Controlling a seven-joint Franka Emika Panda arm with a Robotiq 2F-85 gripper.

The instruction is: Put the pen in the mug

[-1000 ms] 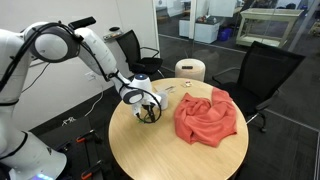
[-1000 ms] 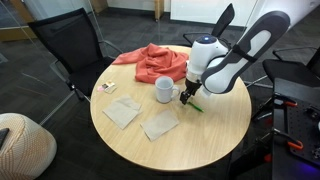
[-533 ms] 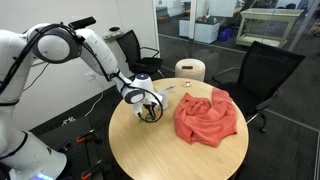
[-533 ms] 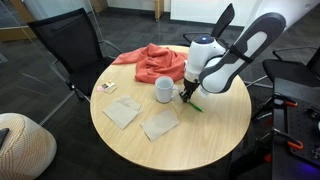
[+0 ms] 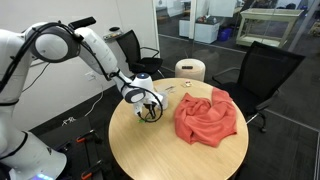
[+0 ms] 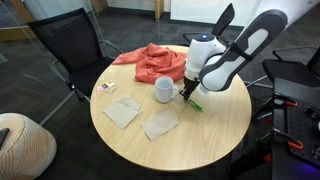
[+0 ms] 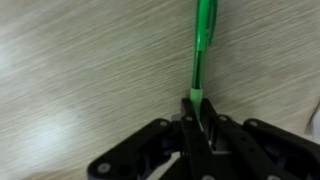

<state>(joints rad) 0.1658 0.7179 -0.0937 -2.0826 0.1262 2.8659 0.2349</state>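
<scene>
A thin green pen (image 7: 203,45) lies on the wooden table, running straight up from my jaws in the wrist view. My gripper (image 7: 197,108) is shut on its near end, fingertips pressed together around it. In an exterior view the pen (image 6: 194,104) shows as a short green stick just below the gripper (image 6: 186,95), low over the table. The small white mug (image 6: 163,90) stands upright right beside the gripper, next to the red cloth. In an exterior view the gripper (image 5: 148,110) points down at the table top; the mug is partly hidden behind it.
A crumpled red cloth (image 6: 152,62) lies at the back of the round wooden table (image 6: 200,140); it shows again as the red cloth (image 5: 207,115). Flat paper napkins (image 6: 160,124) and a small card (image 6: 107,87) lie on the table. Black office chairs (image 5: 262,75) surround it.
The jaws have closed onto the pen's end over the last second. The arm has barely moved, and the mug and cloth stay put.
</scene>
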